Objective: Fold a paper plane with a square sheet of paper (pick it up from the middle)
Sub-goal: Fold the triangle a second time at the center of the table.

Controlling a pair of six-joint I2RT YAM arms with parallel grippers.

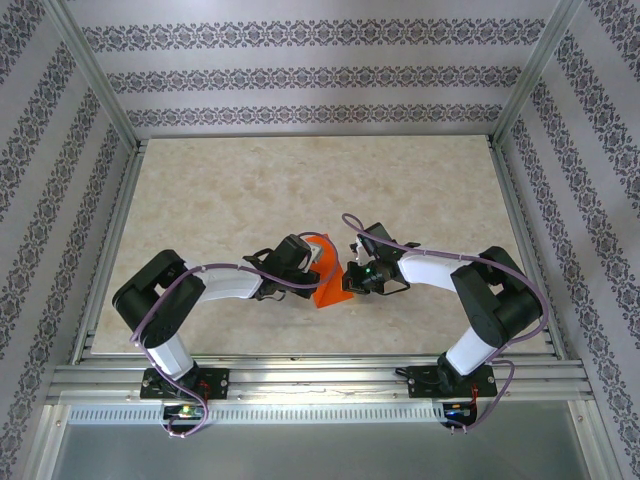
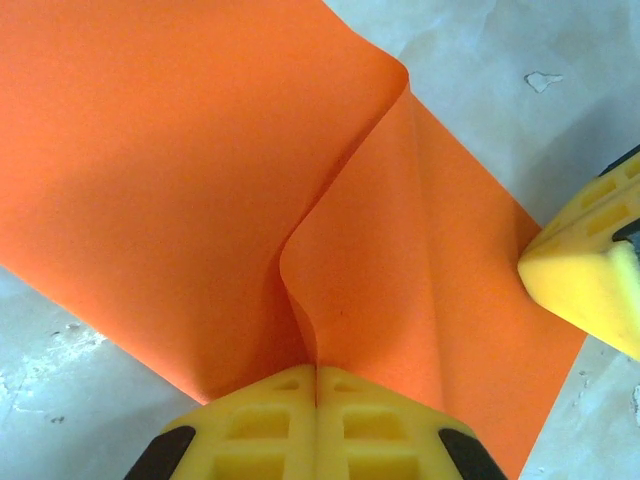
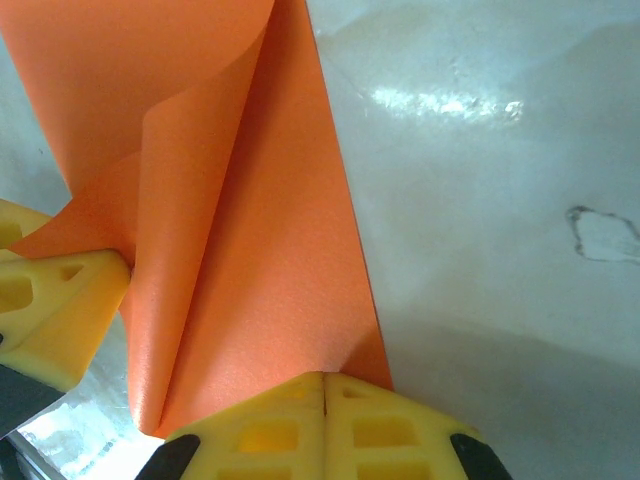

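We see the square sheet of paper (image 1: 332, 290) lying a little near of the middle of the table (image 1: 230, 190), caught between the two wrists where the arms meet. It does not lie flat: from above it shows as a small orange tent, its wider part toward the near side and a curled lip at its far end. The left gripper (image 2: 317, 372) comes in from the left, its yellow fingers (image 2: 255, 425) pressed together with no gap between them, clamped on a pinched ridge of the sheet. In the left wrist view that ridge rises from the seam of the fingers and runs away to a rounded peak; a broad panel spreads to the left of it and a narrower one slopes down to the right. The right gripper (image 3: 324, 378) reaches in from the right, and its jaws are likewise closed tight, nipping the sheet close to its straight right-hand edge. In the right wrist view the paper climbs away from that grip in a long strip, with a second layer folded up beside it on the left, and a corner of it runs to a yellow finger of the left gripper at the left border. Right of the paper's edge the pale marbled tabletop lies bare, with glare and a faint outlined mark (image 3: 603, 236) on it. Patterned walls (image 1: 300, 75) close the table in on three sides.
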